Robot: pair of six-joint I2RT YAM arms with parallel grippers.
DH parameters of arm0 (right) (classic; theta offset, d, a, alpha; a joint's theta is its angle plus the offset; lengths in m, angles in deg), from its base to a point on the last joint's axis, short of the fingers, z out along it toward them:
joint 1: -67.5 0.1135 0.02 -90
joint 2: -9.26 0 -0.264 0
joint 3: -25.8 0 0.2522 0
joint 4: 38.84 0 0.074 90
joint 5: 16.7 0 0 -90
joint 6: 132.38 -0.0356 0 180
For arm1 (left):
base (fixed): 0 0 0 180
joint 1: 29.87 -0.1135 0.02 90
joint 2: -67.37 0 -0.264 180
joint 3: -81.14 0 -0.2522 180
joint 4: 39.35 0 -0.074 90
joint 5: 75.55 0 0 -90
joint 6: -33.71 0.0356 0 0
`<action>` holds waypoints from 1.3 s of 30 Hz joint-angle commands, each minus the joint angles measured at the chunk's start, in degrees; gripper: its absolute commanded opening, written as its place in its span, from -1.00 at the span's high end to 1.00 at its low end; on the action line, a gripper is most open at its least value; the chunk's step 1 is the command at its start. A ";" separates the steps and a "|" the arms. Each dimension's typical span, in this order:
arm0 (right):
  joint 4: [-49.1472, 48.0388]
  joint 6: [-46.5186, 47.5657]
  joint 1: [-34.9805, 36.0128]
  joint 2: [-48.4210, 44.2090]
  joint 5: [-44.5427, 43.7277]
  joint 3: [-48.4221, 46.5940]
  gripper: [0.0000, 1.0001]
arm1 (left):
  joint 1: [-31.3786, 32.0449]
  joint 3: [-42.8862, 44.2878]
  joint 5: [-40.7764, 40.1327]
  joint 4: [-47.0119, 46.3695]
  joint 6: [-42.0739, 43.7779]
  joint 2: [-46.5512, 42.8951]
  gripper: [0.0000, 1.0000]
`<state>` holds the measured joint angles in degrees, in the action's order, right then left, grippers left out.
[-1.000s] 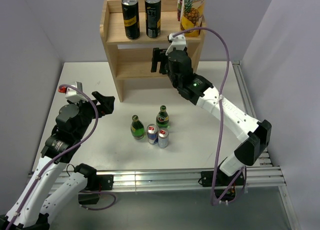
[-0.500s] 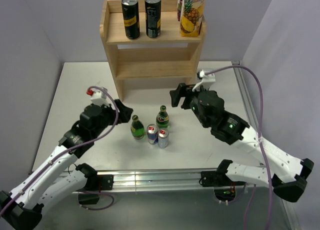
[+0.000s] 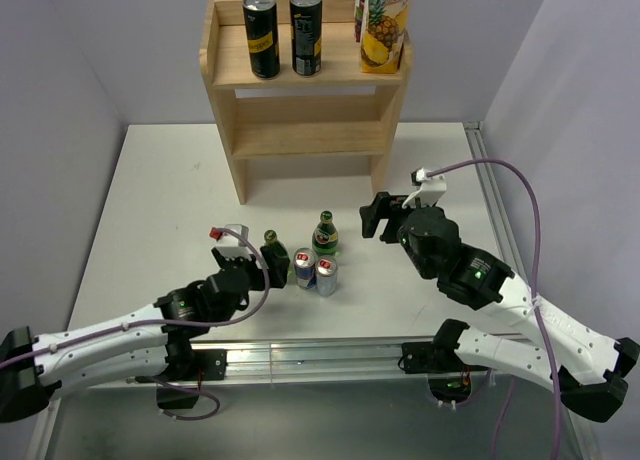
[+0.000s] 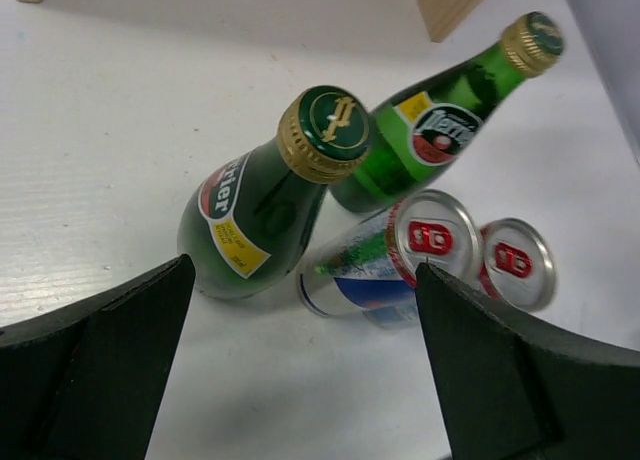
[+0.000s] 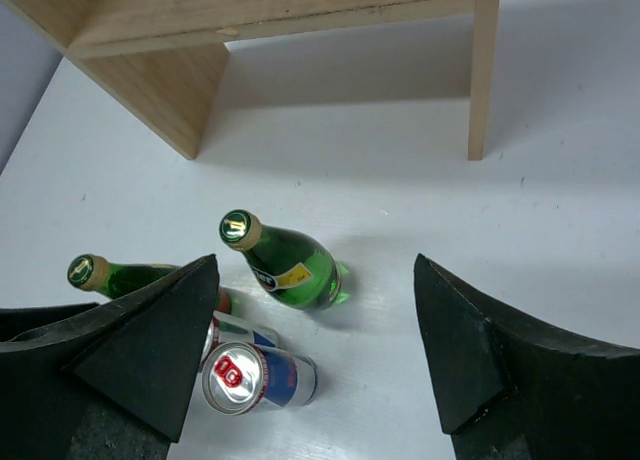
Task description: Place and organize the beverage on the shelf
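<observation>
Left claw (image 4: 305,270) gapes wide just beside the left green bottle (image 4: 262,205); right claw (image 5: 316,265), also wide and empty, hovers right of it

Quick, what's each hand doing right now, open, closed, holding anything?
Left hand: open, holding nothing.
Right hand: open, holding nothing.

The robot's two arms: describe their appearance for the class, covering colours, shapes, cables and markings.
The left arm and right arm have white links with black joints. A purple cable loops along each. The right arm shows a small green light; the left wrist's white mount bears a red mark. The left gripper and right gripper have black wedge-shaped fingers.
</observation>
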<state>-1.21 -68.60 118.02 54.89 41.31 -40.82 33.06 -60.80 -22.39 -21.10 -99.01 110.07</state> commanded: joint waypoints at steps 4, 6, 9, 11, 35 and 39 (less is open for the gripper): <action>0.47 -1.03 0.37 -1.33 -1.41 0.74 -0.71 | 1.57 -3.63 -13.17 -15.28 -0.97 10.81 -0.99; 1.25 -0.94 0.45 -1.85 -1.76 0.74 -0.71 | 1.49 -3.81 -13.96 -20.11 0.52 14.58 -0.99; 2.57 -0.68 0.37 -2.73 -2.38 0.74 -0.71 | -0.35 -4.43 -11.51 -25.22 2.81 19.08 -0.99; 3.36 -0.50 0.45 -3.26 -2.38 0.92 -0.71 | -4.20 -5.48 -8.79 -31.10 4.22 22.67 -0.99; 2.84 -0.50 0.28 -1.77 0.17 1.44 -0.70 | -12.40 0.75 -7.36 -47.47 8.36 50.55 -0.58; 1.96 -0.76 0.37 -2.73 0.17 2.23 -0.69 | -12.40 0.23 -9.03 -47.03 7.65 50.38 -0.08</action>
<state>3.23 -69.17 118.13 53.08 41.46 -39.55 20.67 -60.23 -29.37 -69.80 -91.12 159.32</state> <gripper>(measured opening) 0.849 0.790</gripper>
